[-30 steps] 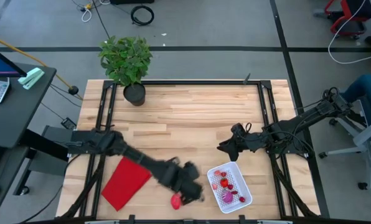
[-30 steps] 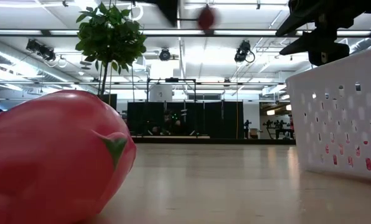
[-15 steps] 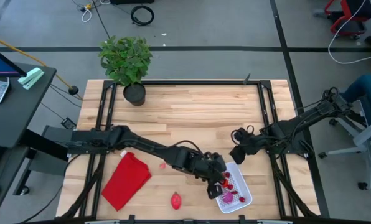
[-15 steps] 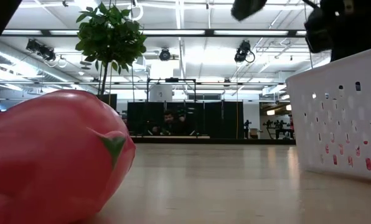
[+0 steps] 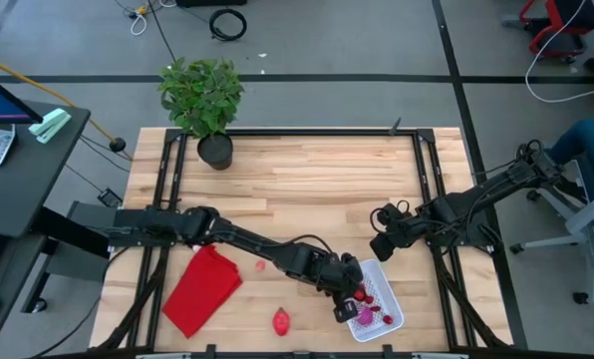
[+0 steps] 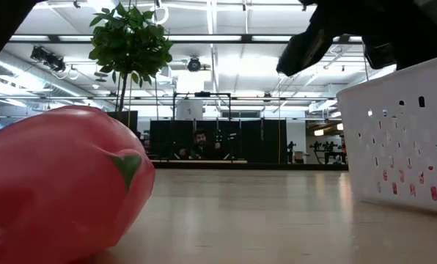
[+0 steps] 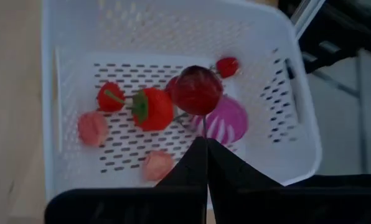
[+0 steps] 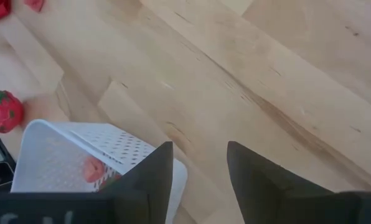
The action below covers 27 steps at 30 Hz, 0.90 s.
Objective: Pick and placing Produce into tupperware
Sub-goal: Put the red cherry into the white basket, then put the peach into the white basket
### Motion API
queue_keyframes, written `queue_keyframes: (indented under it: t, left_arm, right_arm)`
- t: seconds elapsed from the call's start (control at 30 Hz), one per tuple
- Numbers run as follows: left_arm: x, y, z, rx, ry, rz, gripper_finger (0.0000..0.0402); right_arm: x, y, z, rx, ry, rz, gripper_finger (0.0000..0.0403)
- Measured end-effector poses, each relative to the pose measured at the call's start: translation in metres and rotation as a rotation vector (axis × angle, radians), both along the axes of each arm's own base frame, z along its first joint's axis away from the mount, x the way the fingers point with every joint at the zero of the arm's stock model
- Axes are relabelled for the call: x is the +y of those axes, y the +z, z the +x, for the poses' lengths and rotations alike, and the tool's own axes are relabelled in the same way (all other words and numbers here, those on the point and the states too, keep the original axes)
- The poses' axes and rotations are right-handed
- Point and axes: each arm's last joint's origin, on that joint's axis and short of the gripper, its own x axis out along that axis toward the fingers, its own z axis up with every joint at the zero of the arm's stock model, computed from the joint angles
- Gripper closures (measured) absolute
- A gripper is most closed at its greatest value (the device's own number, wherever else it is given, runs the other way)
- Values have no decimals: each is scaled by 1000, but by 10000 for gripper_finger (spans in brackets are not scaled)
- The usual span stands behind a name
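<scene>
L pincer (image 5: 348, 305) fingers together, holding a dark red round fruit by its stem, over the tupperware (image 5: 391, 311) at near right of bench (image 5: 307, 170); produce (image 7: 153, 109) lies inside. One red strawberry (image 5: 281, 320) still on bench, left of L pincer, well nearer L arm; R pincer (image 5: 380, 245) half apart, empty, just far of tupperware.

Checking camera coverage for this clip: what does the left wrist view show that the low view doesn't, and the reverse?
Only the left wrist view shows the inside of the white container: a strawberry, a pink-and-white piece and small pink bits, with the left gripper shut above them on the stem of a dark red round fruit.

Only the low view shows the big red fruit lying on the table outside the container, the potted plant and the room behind.

Both show the container's perforated white wall.
</scene>
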Motion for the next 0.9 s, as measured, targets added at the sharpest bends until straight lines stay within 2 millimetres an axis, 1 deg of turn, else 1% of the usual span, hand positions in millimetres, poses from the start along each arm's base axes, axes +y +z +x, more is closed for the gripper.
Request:
queue_keyframes:
  t: [0.07,0.13,0.2,0.3,0.73,0.83,0.9]
  left_arm:
    - [1,-4,3,10,8,-37,398]
    - [1,-10,2,43,5,-34,398]
    - [0,-17,4,40,2,-33,400]
    - [2,-18,5,45,3,-35,399]
    - [19,-17,11,49,15,-50,323]
    - [27,-9,10,66,-22,-112,309]
    - [32,5,7,57,-59,-147,302]
  right_arm:
    - [0,0,0,1,1,0,243]
    - [0,0,0,0,0,0,243]
    - [0,0,0,1,0,-1,243]
    - [0,0,0,1,2,-1,243]
    - [0,0,0,1,3,-2,243]
    - [0,0,0,2,4,-3,243]
    - [0,0,0,2,5,-3,243]
